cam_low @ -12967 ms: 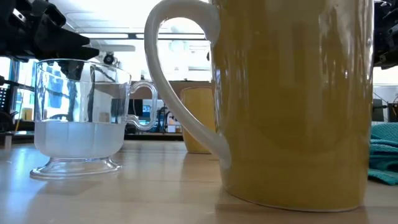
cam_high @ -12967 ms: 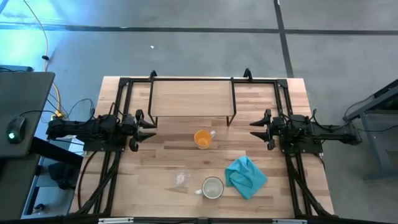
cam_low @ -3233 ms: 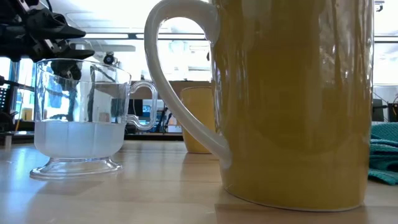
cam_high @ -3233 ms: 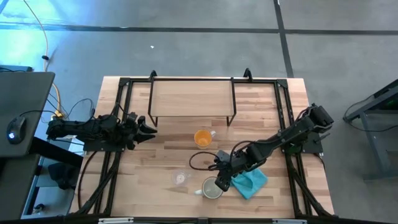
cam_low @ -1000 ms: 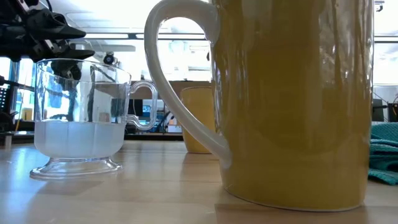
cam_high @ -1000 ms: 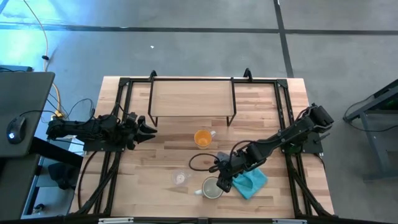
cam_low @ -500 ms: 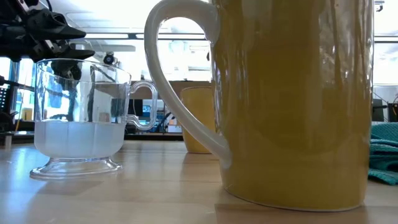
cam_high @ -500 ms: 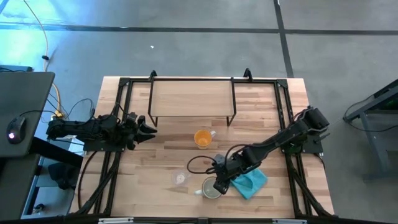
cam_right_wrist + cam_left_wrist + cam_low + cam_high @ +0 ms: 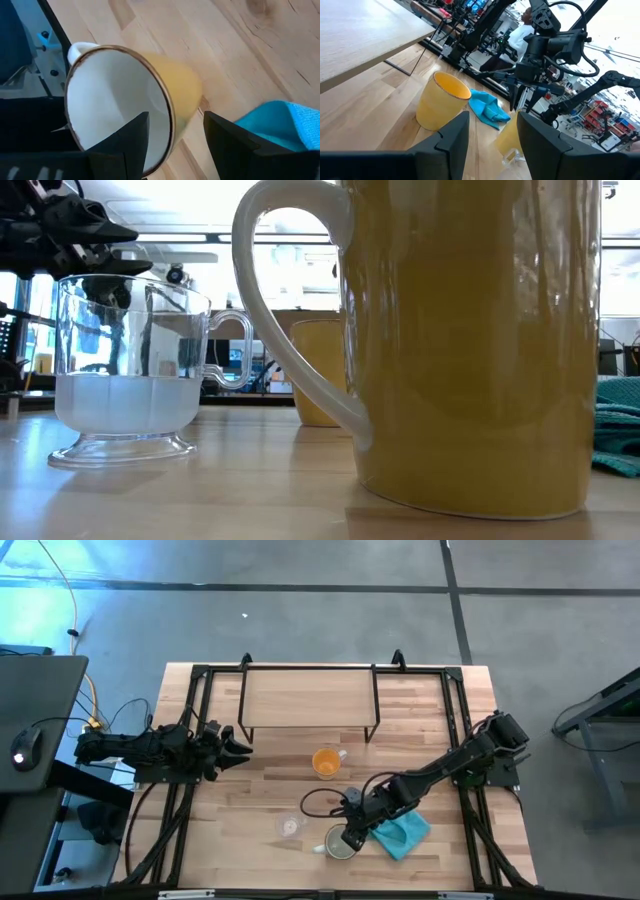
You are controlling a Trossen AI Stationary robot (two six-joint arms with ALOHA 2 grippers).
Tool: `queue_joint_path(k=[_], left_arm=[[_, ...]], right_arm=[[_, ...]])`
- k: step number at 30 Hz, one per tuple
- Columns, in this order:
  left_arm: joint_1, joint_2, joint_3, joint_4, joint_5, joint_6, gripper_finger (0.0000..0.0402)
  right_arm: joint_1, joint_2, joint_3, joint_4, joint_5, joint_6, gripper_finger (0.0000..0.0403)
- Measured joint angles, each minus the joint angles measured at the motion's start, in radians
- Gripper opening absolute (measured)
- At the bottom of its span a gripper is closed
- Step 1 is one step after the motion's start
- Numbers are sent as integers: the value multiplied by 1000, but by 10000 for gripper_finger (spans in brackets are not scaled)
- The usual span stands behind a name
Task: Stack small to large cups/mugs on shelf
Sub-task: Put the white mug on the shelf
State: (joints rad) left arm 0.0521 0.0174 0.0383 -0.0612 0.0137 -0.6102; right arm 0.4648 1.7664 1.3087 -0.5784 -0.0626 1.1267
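White-lined yellow mug (image 9: 340, 843) stands upright by the desk's (image 9: 260, 800) near edge, the right gripper (image 9: 352, 837) over its rim, jaws spread, one finger (image 9: 122, 135) inside, gripping nothing. Glass cup (image 9: 291, 827) beside it; orange mug (image 9: 325, 763) mid-desk. Left gripper (image 9: 238, 748) waits open at the left edge. Shelf (image 9: 308, 698) at the far edge.

In the low view the white-lined yellow mug (image 9: 470, 340) runs past the top edge, rim unseen, and hides most of the orange mug (image 9: 318, 375) and teal cloth (image 9: 618, 435). From above, the right gripper (image 9: 352, 837) covers that mug's right rim
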Motion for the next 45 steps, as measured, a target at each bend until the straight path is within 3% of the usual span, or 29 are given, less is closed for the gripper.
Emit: queue_joint_path(k=[13,28,45], left_arm=[[0,0,0,0,-7,0,154],[0,0,0,0,-7,3,154],[0,0,0,0,-7,3,154]], right_arm=[[0,0,0,16,-17,20,172],[-1,1,0,7,-13,19,7],[-42,1,49,-24,-10,12,1]])
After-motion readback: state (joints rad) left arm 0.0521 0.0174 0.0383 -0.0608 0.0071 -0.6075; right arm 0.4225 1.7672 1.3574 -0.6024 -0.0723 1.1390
